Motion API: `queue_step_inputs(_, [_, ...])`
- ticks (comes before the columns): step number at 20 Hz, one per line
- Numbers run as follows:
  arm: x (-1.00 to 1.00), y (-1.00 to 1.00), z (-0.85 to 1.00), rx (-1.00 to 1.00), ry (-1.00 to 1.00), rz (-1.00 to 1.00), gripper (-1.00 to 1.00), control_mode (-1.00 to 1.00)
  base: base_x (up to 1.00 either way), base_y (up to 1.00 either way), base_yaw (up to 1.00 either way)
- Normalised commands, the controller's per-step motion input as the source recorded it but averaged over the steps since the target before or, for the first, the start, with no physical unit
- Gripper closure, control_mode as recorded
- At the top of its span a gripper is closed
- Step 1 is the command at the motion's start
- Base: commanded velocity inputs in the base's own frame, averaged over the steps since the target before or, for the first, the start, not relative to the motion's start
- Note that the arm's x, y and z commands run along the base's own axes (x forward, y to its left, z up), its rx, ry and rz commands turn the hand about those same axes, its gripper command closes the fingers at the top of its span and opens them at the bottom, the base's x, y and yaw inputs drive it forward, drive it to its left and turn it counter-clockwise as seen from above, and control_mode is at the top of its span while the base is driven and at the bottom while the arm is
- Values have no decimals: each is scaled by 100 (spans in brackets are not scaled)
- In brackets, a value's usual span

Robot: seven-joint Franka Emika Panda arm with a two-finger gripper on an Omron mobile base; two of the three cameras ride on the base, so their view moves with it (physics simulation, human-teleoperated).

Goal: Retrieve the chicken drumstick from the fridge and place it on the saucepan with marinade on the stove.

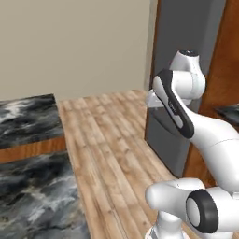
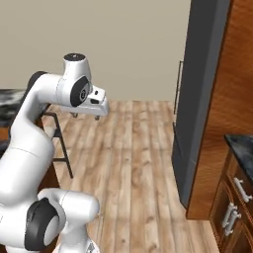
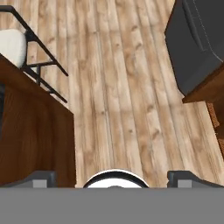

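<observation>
Right base view has the gripper spread open and empty, fridge shut ahead-right; drumstick likely light, slick, best pinched mid-bone.

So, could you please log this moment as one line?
gripper: open, empty, above wooden floor | fridge: closed | drumstick: not fetched yet

I'm in a home kitchen: tall grey fridge with a brown wood side panel, dark marble counters on wood bases, wood cabinet drawers with metal handles, plank floor, plain beige wall, a stool with white seat.
</observation>
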Motion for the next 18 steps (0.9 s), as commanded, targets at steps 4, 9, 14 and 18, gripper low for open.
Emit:
queue_step_inputs(4, [0, 0, 0, 0, 0, 0, -100, 100, 99, -7, 20])
queue_step_inputs(9, [0, 0, 0, 0, 0, 0, -100, 100, 96, 0, 21])
queue_step_inputs(14, [0, 0, 0, 0, 0, 0, -100, 100, 98, 0, 23])
queue_step_inputs(18, [0, 0, 0, 0, 0, 0, -100, 100, 100, -11, 20])
